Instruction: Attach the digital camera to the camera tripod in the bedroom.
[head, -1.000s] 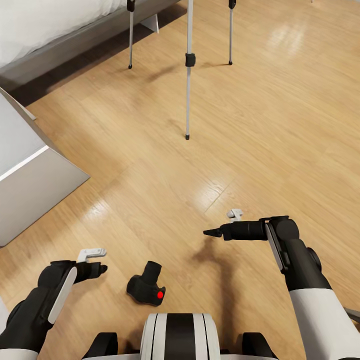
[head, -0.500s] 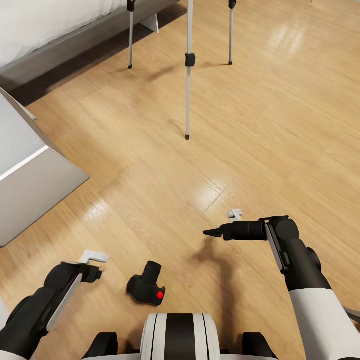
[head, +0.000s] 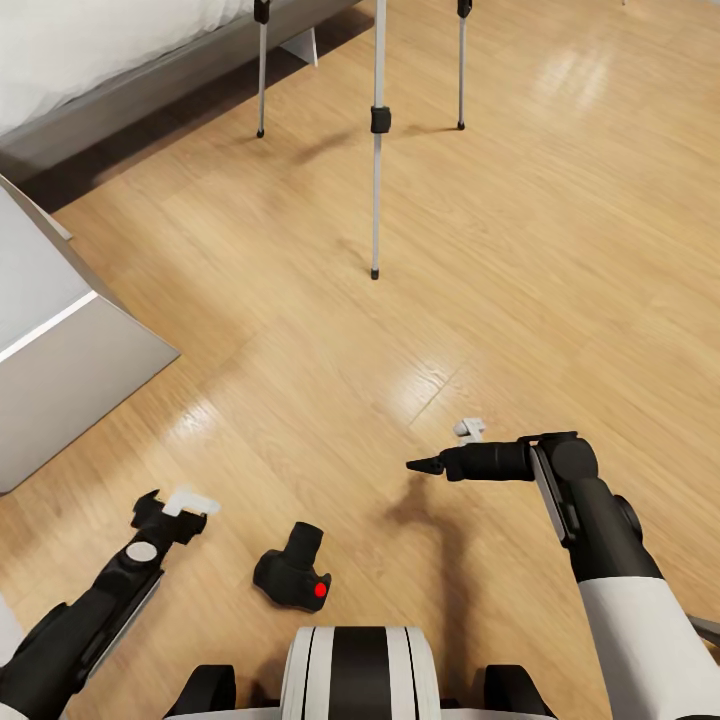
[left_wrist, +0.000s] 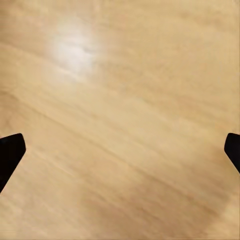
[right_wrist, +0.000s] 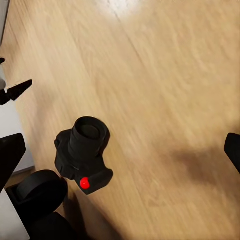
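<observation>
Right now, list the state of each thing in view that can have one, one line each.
digital camera: lying loose on the wood floor, lens up, unattached.
camera tripod: standing, feet on the floor, no camera visible on it.
left pincer: open, pointed at bare floor, beside the camera.
right pincer: open, empty, hanging above the floor.

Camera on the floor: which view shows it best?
The right wrist view: the camera is large, lens up, red dot clear. The head view shows it small, lying by the robot's base. The left wrist view shows floor.
</observation>
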